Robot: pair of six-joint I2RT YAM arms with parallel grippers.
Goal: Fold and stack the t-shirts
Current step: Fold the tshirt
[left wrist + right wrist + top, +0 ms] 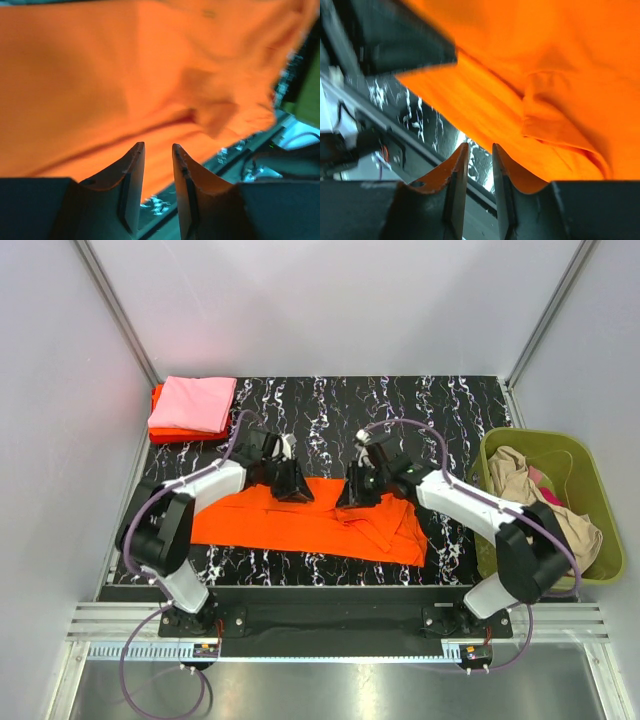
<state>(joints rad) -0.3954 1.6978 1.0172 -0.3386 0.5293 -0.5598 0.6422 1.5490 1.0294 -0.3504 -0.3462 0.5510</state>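
Two grippers meet over the far edge of a bright orange t-shirt (265,525), which lies spread across the middle of the black, white-veined table (420,405), running from left of centre to right of centre in the top view. Its right end is rumpled into loose folds, while its left part lies flatter.

In that view the left gripper (291,486) sits at the shirt's upper edge just left of centre, and the right gripper (358,492) sits at the same edge just right of centre, the two close together. In each wrist view the jaws stand a narrow gap apart. Orange cloth fills much of the frame beyond the fingertips and, in the left wrist view, shows in the gap at the tips, with the marbled table visible lower between the fingers. I cannot tell whether either pair is actually pinching the cloth.

At the upper left of the top view a folded light pink t-shirt (192,403) lies on top of a folded red-orange t-shirt (159,397). At the right edge of the table an olive-green basket (535,437) holds a crumpled beige t-shirt (510,472) and a small visible patch of a magenta t-shirt (541,481).
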